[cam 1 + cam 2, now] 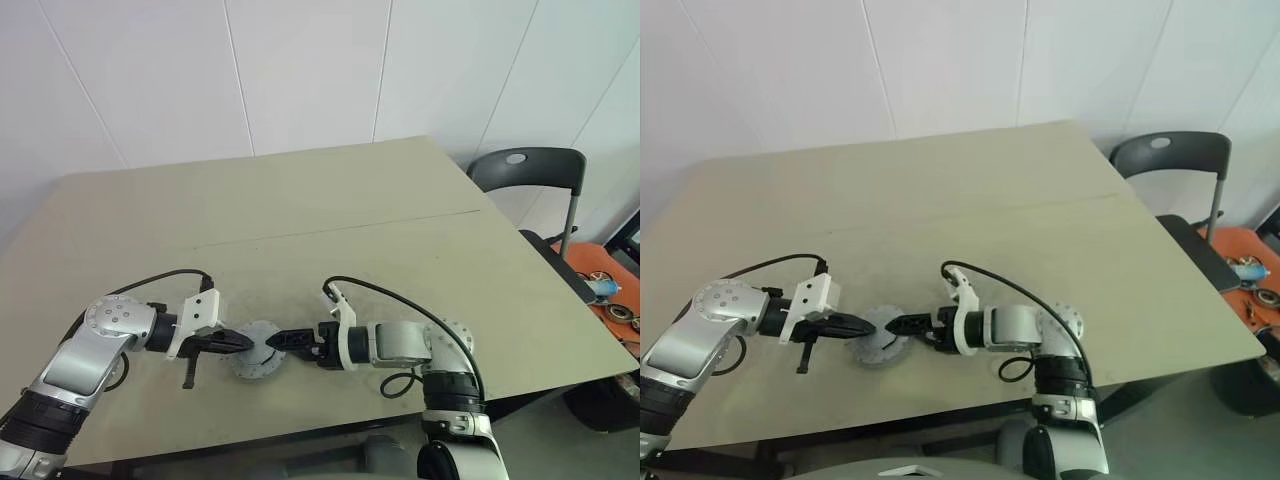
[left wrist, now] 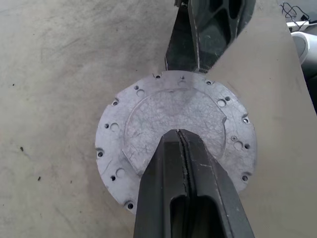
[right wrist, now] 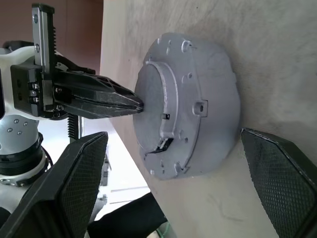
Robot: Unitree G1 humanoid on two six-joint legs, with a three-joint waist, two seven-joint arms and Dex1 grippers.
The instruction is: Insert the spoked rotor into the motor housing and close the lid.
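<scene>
Left eye view: lid (image 1: 256,352) lies flat on the housing near the bench's front edge, between both hands. It and the housing are the only task parts seen; rotor presumably under the lid, can't confirm. Judged from look: cast grey metal disc, stiff, fairly heavy for its size, smooth face w/ raised round centre step and small holes round the flange. Prob. slippery for plain fingertips on the flat face; best hold is across the thin notched rim, or the step's edge. Not fragile, but would slide if pushed from one side only.

Left hand (image 1: 240,343), just left of the lid: arm comes in low from the left, fingers pressed together w/ no gap, tip down on the lid's raised centre, pinching nothing, seems to pin it.

Right hand (image 3: 173,168), just right of the lid: forearm near level, pointing left at the lid, fingers spread wide, straddling the rim, apart from it, nothing gripped.
</scene>
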